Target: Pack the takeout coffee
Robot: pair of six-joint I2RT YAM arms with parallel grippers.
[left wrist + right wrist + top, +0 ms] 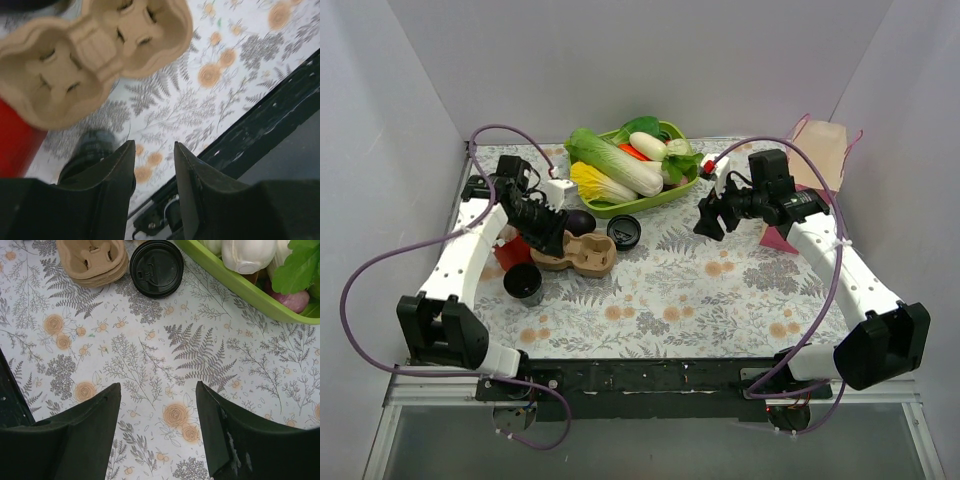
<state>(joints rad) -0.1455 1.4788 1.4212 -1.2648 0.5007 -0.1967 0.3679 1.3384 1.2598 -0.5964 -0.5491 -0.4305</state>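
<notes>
Top view: dark coffee cup [525, 283] stands on the floral table [720, 290], near the cardboard carrier [585, 252], at its 8 o'clock. Round black lid [156, 268] lies just beside the carrier, at its 2 o'clock. Left gripper [154, 150] is at the carrier's 10 o'clock, jaws narrowly apart, holding nothing. Right gripper [159, 390]: jaws wide apart over the table, holding nothing.

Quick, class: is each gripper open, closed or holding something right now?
Left gripper: open, holding nothing.
Right gripper: open, holding nothing.
</notes>
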